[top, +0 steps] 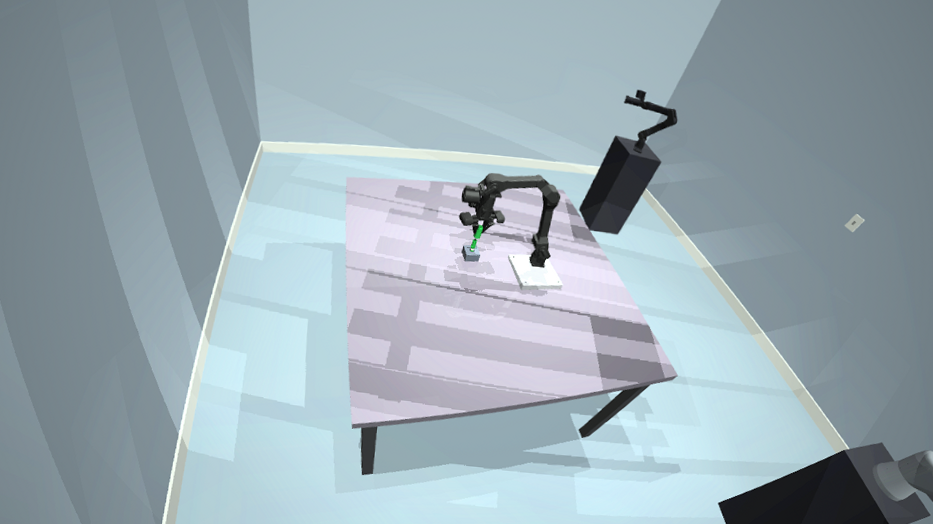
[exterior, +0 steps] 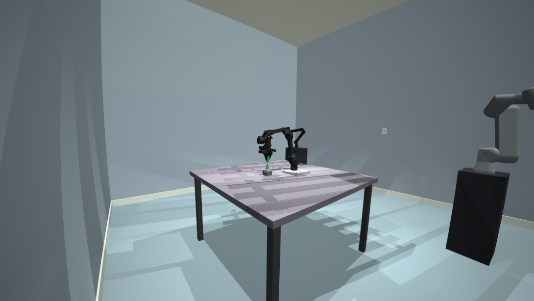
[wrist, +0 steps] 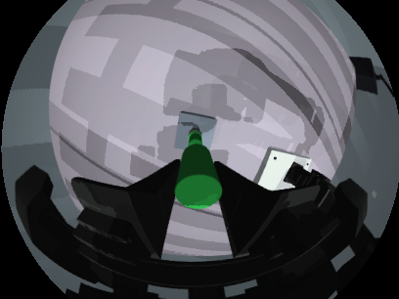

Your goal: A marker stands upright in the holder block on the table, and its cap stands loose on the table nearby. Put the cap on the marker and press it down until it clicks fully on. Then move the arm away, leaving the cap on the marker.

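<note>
The green cap (wrist: 198,179) is gripped between the 2 dark fingers of the gripper (wrist: 196,211), which is closed on it and points straight down. In the wrist view the cap is seen end-on, its wide closed end nearest the camera and its body narrowing downward toward the marker (wrist: 194,138), whose green top is lined up directly beneath it. Whether the cap's lower rim is already touching the marker cannot be told from that view; in the exterior view a single green line is formed by cap (exterior: 267,160) and marker (exterior: 267,166), with only a faint break between them. The marker is seated upright in the small grey holder block (top: 470,253), which rests on the table (top: 492,354) just beside the white base plate (top: 535,273) of the arm. The black arm (top: 531,189) is arched up from that plate and over toward the block, with the wrist turned down above it. The table top is patterned with pale and darker grey bands. 2 dark pedestals (top: 619,186), each with a further arm mounted on it, are placed on the floor well apart from the table.
</note>
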{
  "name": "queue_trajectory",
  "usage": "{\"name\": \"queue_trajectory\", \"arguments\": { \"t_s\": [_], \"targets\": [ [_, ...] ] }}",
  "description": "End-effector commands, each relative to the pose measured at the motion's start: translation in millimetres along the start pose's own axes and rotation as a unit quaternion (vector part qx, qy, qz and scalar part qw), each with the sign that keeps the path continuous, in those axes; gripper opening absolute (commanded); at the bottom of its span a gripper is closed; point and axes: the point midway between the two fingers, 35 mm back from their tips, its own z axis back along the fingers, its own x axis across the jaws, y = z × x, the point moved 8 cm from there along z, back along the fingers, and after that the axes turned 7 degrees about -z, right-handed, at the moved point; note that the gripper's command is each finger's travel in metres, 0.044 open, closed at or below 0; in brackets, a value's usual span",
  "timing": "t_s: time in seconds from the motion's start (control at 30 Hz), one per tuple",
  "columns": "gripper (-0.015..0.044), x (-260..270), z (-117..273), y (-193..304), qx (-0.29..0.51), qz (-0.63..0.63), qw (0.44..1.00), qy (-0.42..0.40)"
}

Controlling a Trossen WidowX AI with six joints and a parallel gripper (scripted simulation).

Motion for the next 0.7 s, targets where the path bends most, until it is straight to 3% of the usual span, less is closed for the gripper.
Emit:
{"name": "queue_trajectory", "arguments": {
  "t_s": [0.0,0.67],
  "targets": [
    [0.0000,1,-3,-2,-0.003,0.001,1.000,-0.002],
    [0.0000,2,-29,-2,-0.003,0.001,1.000,-0.002]
  ]
}}
